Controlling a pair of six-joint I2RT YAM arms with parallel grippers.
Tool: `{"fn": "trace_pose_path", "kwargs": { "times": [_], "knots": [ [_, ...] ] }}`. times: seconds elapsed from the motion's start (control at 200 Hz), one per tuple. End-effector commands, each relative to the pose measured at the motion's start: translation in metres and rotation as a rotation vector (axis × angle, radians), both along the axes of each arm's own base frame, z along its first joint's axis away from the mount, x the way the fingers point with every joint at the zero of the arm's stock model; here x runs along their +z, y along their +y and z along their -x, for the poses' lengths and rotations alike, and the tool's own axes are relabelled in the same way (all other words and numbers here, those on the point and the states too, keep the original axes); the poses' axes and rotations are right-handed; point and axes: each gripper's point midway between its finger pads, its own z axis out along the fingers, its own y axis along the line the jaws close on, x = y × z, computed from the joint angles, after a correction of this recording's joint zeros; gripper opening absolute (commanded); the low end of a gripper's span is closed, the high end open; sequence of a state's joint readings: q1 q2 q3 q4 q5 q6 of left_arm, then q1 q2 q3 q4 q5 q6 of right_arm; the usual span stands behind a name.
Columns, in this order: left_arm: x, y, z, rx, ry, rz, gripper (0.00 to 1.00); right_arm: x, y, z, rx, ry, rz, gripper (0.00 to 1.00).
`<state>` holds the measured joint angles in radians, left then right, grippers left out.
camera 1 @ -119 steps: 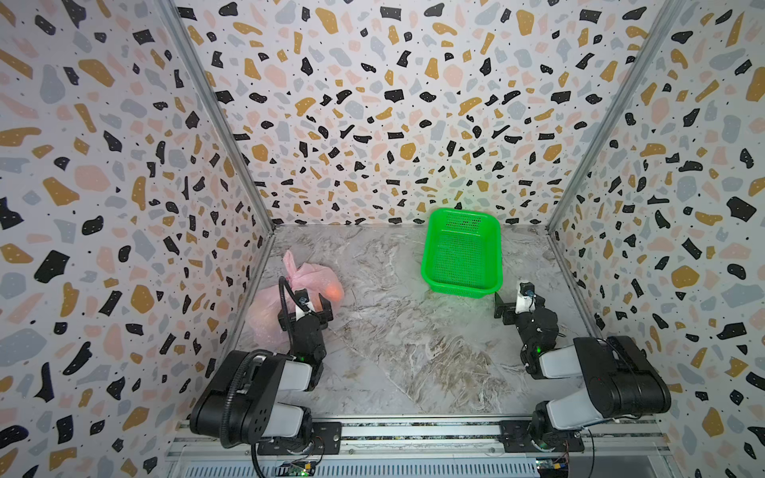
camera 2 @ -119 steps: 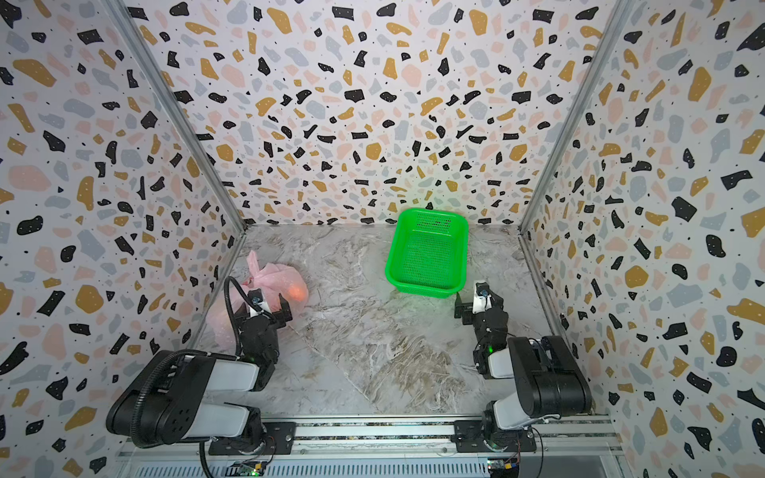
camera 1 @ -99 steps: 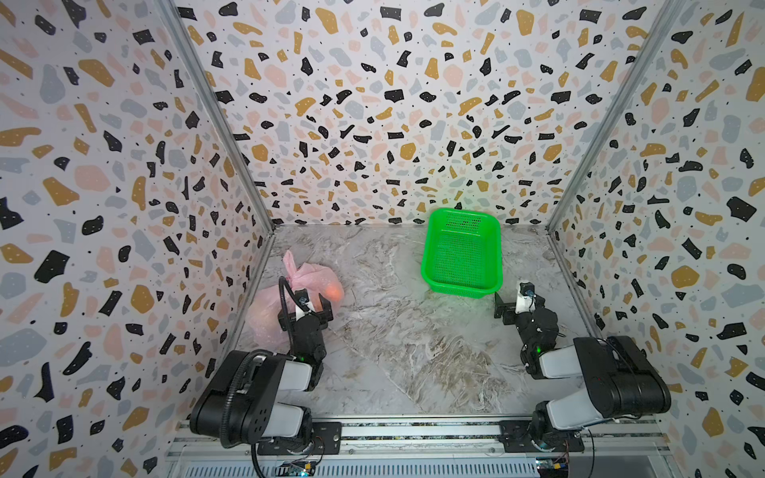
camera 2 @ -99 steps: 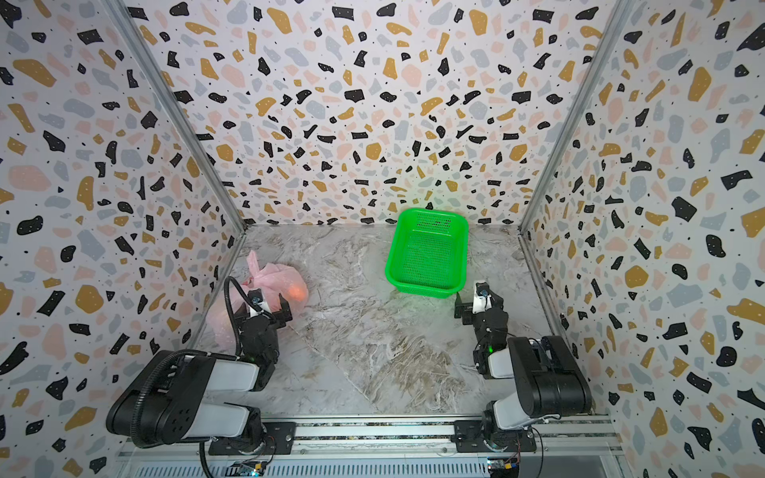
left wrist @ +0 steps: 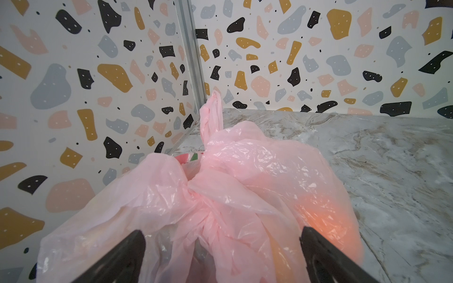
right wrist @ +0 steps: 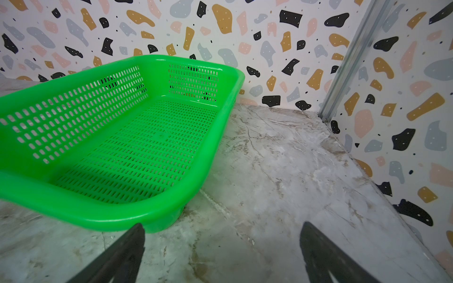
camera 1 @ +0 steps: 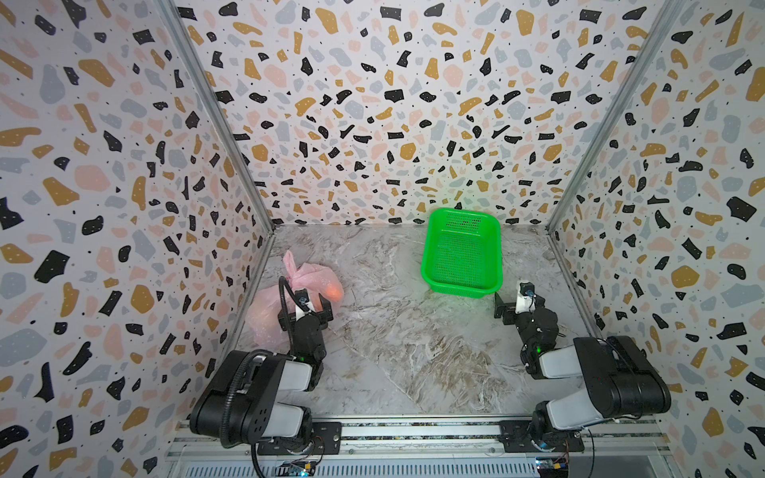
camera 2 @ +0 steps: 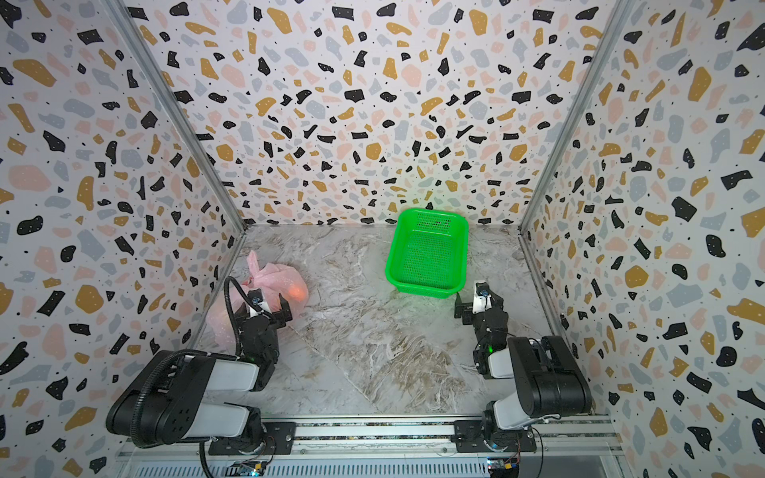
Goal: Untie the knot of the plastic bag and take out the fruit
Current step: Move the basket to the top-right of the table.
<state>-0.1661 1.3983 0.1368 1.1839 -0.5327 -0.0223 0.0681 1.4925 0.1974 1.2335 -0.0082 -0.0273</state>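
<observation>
The plastic bag (camera 1: 314,275) slumps against the table's left edge; it looks thin, crinkly and slippery, weighted by fruit (left wrist: 323,220). The left gripper (left wrist: 221,231) stands wide just before the knot (left wrist: 196,193), where pinching the handle ear (left wrist: 210,115) seems best. The right gripper (right wrist: 223,225), equally wide and empty, sits near the right edge.

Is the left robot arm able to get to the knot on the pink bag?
Probably yes. The left gripper is open and hangs right over the plastic bag, with the knot just ahead of it. Nothing blocks the way.
</observation>
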Motion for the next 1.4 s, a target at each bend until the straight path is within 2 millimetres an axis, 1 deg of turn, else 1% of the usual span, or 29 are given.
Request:
{"fn": "trace_pose_path", "kwargs": {
  "times": [0.0, 0.571, 0.636, 0.671, 0.681, 0.731, 0.786, 0.816, 0.881, 0.961, 1.041, 1.086, 1.146, 1.201, 1.246, 1.256, 1.266, 1.346, 1.397],
  "knots": [
    [0.015, 0.001, -0.004, 0.009, -0.066, 0.018, 0.99, 0.006, 0.001, -0.005, 0.003, -0.014, -0.010, 0.99],
    [0.016, 0.001, -0.003, 0.007, -0.069, 0.018, 0.99, 0.007, 0.000, -0.005, 0.003, -0.016, -0.010, 0.99],
    [0.017, 0.001, -0.003, 0.007, -0.072, 0.019, 0.99, 0.009, -0.004, -0.005, -0.025, -0.018, -0.021, 0.99],
    [0.017, 0.002, -0.003, 0.009, -0.073, 0.020, 1.00, 0.012, -0.008, -0.007, -0.049, -0.009, -0.024, 0.99],
    [0.017, 0.001, -0.003, 0.008, -0.076, 0.021, 1.00, 0.015, -0.009, -0.008, -0.053, -0.014, -0.025, 0.99],
    [0.021, 0.001, -0.005, 0.009, -0.079, 0.018, 1.00, 0.017, -0.011, -0.011, -0.070, 0.021, -0.025, 0.99],
    [0.022, -0.006, -0.013, -0.028, -0.021, -0.002, 1.00, 0.023, -0.013, -0.015, -0.094, 0.046, -0.034, 0.99],
    [0.027, -0.009, -0.019, -0.045, 0.003, -0.004, 1.00, 0.026, -0.016, -0.015, -0.124, 0.061, -0.038, 0.99],
    [0.040, -0.009, -0.024, -0.038, 0.010, -0.006, 1.00, 0.038, -0.018, -0.015, -0.174, 0.061, -0.053, 0.99],
    [0.052, -0.008, -0.026, -0.029, 0.015, 0.001, 1.00, 0.059, -0.012, -0.017, -0.188, 0.062, -0.055, 0.99],
    [0.062, -0.009, -0.029, -0.031, 0.029, 0.015, 1.00, 0.083, 0.001, -0.024, -0.155, 0.081, -0.064, 0.99],
    [0.067, -0.014, -0.031, -0.057, 0.043, 0.025, 1.00, 0.098, 0.016, -0.030, -0.106, 0.096, -0.073, 0.99],
    [0.072, -0.020, -0.034, -0.080, 0.057, 0.060, 1.00, 0.111, 0.041, -0.037, -0.021, 0.134, -0.084, 0.99],
    [0.074, -0.023, -0.034, -0.088, 0.070, 0.104, 1.00, 0.121, 0.070, -0.044, 0.077, 0.175, -0.096, 0.99],
    [0.075, -0.029, -0.035, -0.112, 0.079, 0.138, 1.00, 0.123, 0.092, -0.049, 0.139, 0.220, -0.094, 0.99],
    [0.074, -0.030, -0.035, -0.119, 0.083, 0.144, 1.00, 0.124, 0.100, -0.051, 0.159, 0.231, -0.093, 0.99],
    [0.075, -0.031, -0.035, -0.124, 0.085, 0.150, 1.00, 0.124, 0.101, -0.051, 0.162, 0.239, -0.091, 0.99],
    [0.074, -0.040, -0.033, -0.157, 0.098, 0.194, 1.00, 0.125, 0.138, -0.063, 0.234, 0.296, -0.074, 0.99],
    [0.075, -0.044, -0.033, -0.170, 0.102, 0.219, 1.00, 0.122, 0.159, -0.070, 0.275, 0.331, -0.071, 1.00]
  ]
}}
